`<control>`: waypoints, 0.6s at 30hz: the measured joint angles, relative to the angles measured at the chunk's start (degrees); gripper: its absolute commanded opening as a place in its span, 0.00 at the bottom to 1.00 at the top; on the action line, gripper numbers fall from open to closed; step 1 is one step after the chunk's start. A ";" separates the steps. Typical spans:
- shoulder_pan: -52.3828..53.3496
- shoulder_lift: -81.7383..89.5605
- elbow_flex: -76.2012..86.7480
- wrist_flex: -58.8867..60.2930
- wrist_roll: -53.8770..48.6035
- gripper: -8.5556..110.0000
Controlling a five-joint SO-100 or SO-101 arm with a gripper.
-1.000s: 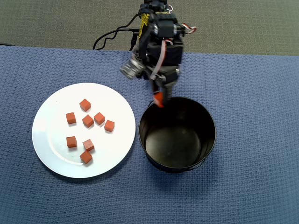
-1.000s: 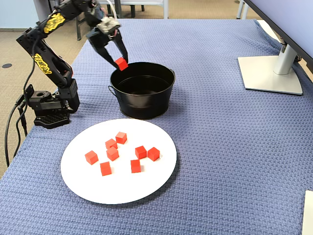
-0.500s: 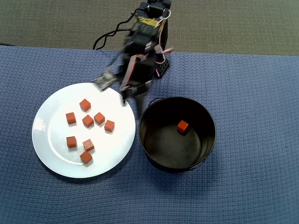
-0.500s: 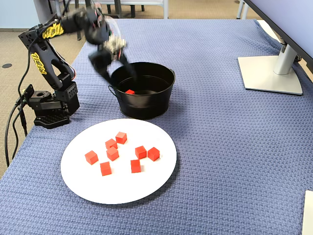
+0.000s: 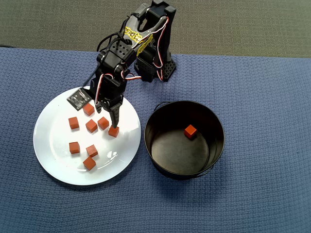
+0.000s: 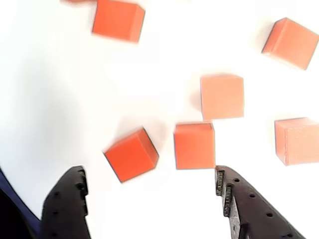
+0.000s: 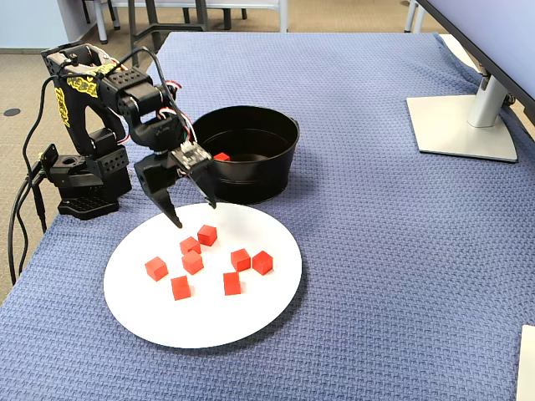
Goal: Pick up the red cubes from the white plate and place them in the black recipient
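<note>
Open gripper (image 7: 192, 212) over the white plate (image 7: 251, 326).
We see its jaws spread and empty; eight red cubes (image 6: 194, 145) lie just ahead of them, one in the black pot (image 5: 160, 121).

yellow stickers on arm (image 7: 84, 88), lettering unreadable

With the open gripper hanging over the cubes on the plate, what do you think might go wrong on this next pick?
1. The red cubes lie close together on the white plate; in the wrist view two cubes sit between the fingers of the open gripper, so it may catch both or knock one aside.
2. The plate looks glossy, so a nudged cube might slide.
3. The black recipient stands right beside the plate; a low carry could clip its rim.
</note>
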 measured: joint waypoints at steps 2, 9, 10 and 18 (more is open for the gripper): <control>-0.09 -0.53 0.62 0.00 -2.55 0.31; -4.57 -0.70 0.79 1.58 -7.21 0.30; -5.10 -0.70 0.79 1.58 -7.21 0.30; -8.17 -0.70 0.79 3.52 -9.49 0.30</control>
